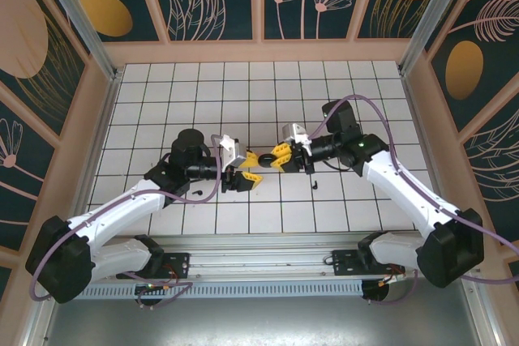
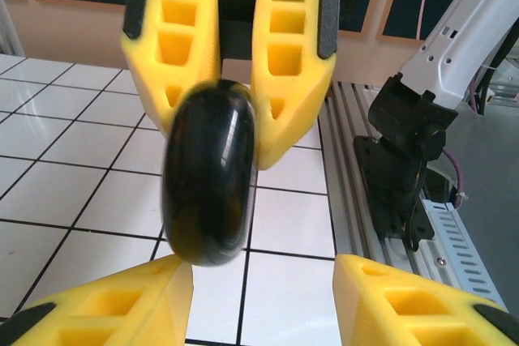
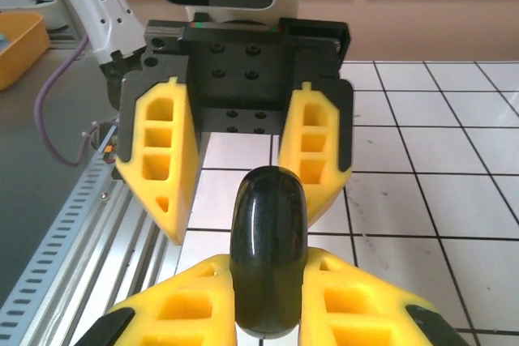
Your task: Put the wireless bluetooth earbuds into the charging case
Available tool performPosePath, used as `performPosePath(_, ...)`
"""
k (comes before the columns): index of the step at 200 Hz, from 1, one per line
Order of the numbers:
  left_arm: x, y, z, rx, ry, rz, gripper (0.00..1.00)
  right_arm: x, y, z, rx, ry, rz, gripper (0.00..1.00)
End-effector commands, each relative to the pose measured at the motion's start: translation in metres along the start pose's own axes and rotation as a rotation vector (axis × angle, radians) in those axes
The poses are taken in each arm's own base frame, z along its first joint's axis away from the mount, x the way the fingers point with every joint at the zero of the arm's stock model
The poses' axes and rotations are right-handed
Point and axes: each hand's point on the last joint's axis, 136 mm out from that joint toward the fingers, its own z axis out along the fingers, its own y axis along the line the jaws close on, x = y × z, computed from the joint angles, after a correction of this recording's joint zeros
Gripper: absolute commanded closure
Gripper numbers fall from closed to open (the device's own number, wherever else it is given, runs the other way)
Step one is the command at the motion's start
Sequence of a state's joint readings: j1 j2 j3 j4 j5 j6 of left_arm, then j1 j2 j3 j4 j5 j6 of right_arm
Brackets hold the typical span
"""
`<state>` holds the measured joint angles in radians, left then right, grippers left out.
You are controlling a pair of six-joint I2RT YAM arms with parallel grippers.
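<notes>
Black case (image 3: 268, 216) held edge-on.
Clamped in right gripper (image 3: 269, 297), long axis pointing toward left gripper (image 2: 263, 269), whose fingers stand apart.

Top camera: high over the near edge, angled down at the tiled bench (image 1: 324, 87); charging case (image 1: 266, 160) small, mid-frame. Left wrist camera: low, very close, facing the case (image 2: 209, 176) from its left. Right wrist camera: equally close, facing the case (image 3: 268, 249) from its right. All three share the case; wrist cameras face each other.
</notes>
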<state>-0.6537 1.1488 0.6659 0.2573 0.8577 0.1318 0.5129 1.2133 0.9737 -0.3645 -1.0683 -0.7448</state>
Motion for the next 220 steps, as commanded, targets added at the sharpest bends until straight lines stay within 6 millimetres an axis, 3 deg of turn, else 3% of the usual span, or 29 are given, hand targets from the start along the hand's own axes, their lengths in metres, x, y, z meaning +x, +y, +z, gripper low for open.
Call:
performPosePath(1, -0.016, -0.005, -0.003, 0.012, -0.04, 0.065, 0.52, -0.005, 0.01, 0.003, -0.054, -0.013, -0.01, 0.86)
performPosePath(107, -0.024, -0.006, -0.005, 0.003, -0.08, 0.065, 0.63, -0.007, 0.008, 0.008, -0.065, -0.032, 0.003, 0.85)
performPosePath(187, -0.021, -0.003, -0.004, -0.011, -0.07, 0.057, 0.6, -0.014, 0.006, 0.008, -0.059, -0.053, 0.001, 0.85)
performPosePath(220, -0.021, -0.002, -0.004, -0.015, -0.07, 0.061, 0.69, -0.015, 0.005, 0.008, -0.061, -0.058, 0.005, 0.85)
